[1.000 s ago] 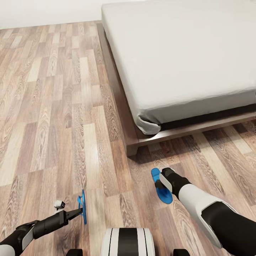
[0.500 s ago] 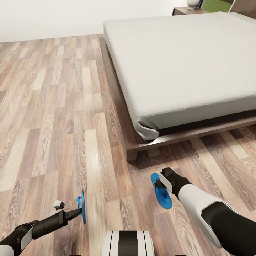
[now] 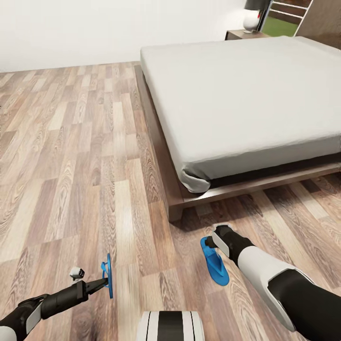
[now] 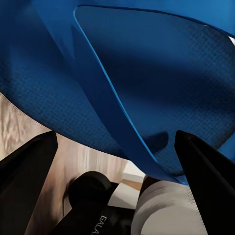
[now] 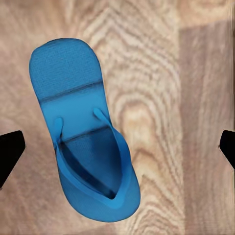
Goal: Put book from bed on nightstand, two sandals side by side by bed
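Observation:
One blue sandal (image 3: 109, 274) hangs edge-on just above the floor, and my left gripper (image 3: 104, 282) is shut on it; the left wrist view shows its sole (image 4: 161, 73) and a strap running between the fingers. The other sandal (image 3: 215, 269) lies flat on the planks near the bed's foot corner. My right gripper (image 3: 214, 243) hovers over it, open, with both fingertips far apart on either side of that sandal (image 5: 73, 98). The bed (image 3: 246, 94) fills the upper right. A nightstand (image 3: 239, 34) stands beyond its far corner. The book is out of view.
A dark-shaded lamp with a white base (image 3: 251, 19) stands on the nightstand. The bed's dark wooden frame corner (image 3: 175, 210) juts out just ahead of the right gripper. Wood-plank floor (image 3: 71, 142) stretches left of the bed to the white wall.
The head camera has tilted up, bringing the nightstand and lamp into view. My right gripper has drawn back slightly from the sandal lying on the floor. The left gripper keeps its sandal.

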